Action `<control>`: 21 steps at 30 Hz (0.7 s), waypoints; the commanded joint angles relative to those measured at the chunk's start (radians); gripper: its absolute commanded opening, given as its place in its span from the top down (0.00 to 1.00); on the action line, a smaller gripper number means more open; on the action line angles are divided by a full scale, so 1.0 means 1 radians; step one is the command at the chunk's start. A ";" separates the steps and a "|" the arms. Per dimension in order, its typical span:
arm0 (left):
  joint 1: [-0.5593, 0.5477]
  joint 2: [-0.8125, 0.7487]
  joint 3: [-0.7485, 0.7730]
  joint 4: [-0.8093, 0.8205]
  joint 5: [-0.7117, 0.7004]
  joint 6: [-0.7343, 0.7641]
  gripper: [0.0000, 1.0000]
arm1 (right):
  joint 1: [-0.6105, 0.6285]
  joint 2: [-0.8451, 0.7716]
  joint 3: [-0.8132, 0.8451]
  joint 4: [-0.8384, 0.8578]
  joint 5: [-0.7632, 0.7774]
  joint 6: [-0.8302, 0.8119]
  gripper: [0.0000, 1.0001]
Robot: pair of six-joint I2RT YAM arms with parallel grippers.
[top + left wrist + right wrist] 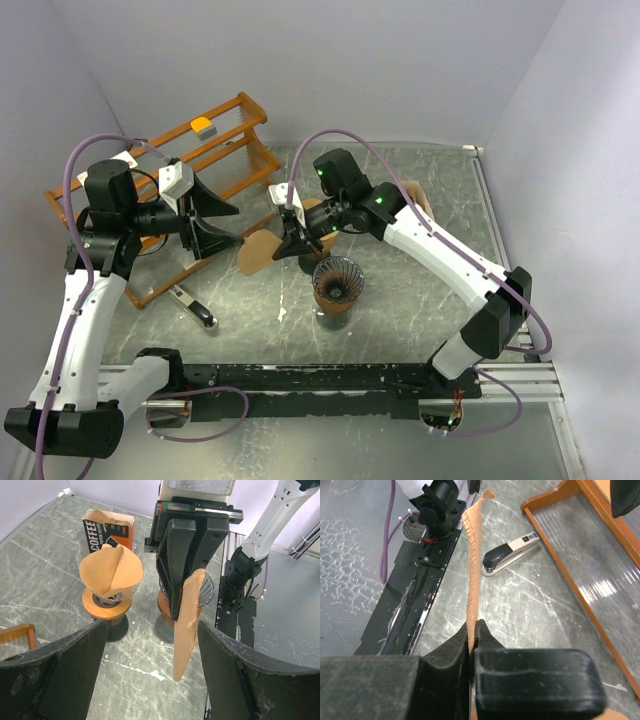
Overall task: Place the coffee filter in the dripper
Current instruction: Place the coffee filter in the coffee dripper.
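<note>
- The right jaws pinch the folded-flat coffee filter by one edge. Its long axis runs out from them, with the free end toward the left jaws.
- The left jaws stand wide, apart from the filter.
- The dripper stands mouth-up just beside the right jaws, with bare bench on its right.
- A stapler and a wooden rack lie to the left.

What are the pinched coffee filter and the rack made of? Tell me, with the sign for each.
The coffee filter looks like thin unbleached brown paper, matte, with a crimped edge. The rack is probably varnished wood: orange-brown with a slight sheen.
</note>
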 commanded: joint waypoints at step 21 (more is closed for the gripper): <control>0.011 -0.022 -0.057 0.052 -0.025 -0.039 0.24 | 0.015 0.023 0.045 -0.032 -0.022 -0.030 1.00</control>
